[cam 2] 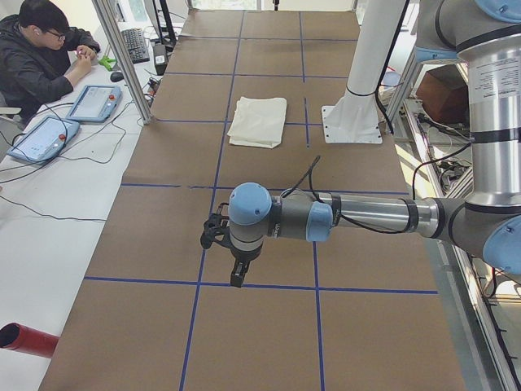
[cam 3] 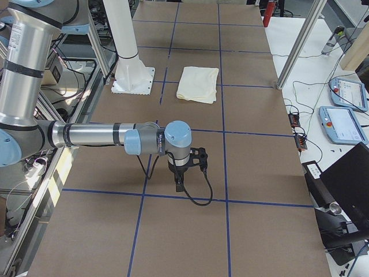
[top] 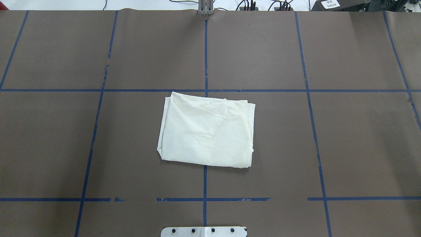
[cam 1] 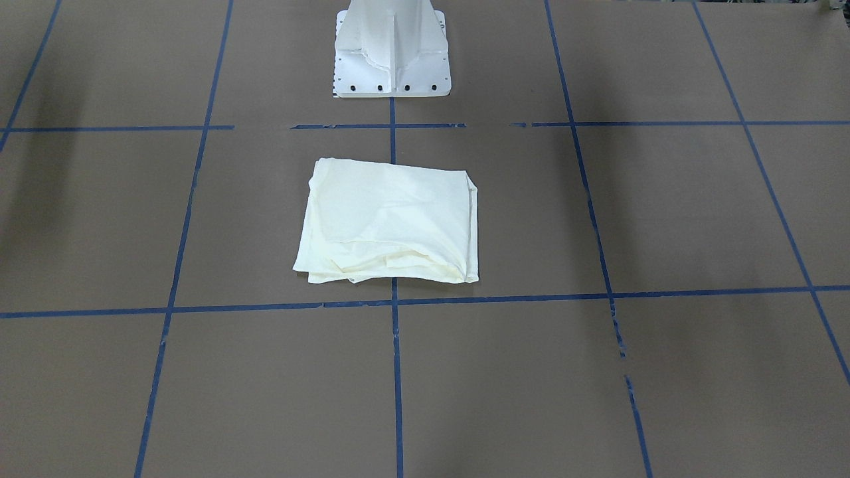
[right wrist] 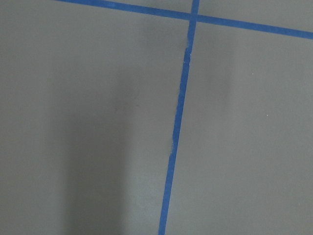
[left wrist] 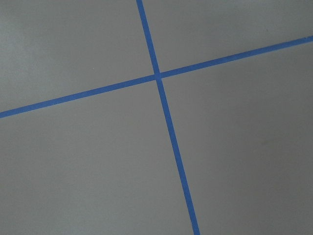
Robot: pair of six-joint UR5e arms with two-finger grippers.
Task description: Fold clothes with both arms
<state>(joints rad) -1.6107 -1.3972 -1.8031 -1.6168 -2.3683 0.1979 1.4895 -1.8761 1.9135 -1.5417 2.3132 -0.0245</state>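
The cream-white T-shirt [cam 1: 392, 222] lies folded into a compact rectangle at the table's middle, plain side up, its print hidden. It also shows in the overhead view [top: 207, 131] and both side views [cam 2: 258, 120] [cam 3: 198, 83]. No arm is near it. My left gripper [cam 2: 236, 275] hangs over the brown table far toward its left end, pointing down. My right gripper [cam 3: 179, 184] hangs likewise far toward the right end. Both show only in the side views, so I cannot tell whether they are open or shut. The wrist views show only brown paper and blue tape lines.
The white pedestal base [cam 1: 392, 53] stands just behind the shirt. Blue tape lines [top: 205, 59] grid the brown table. An operator [cam 2: 41, 57] sits beside the table with teach pendants [cam 2: 94, 102]. More pendants [cam 3: 340, 124] lie off the other side.
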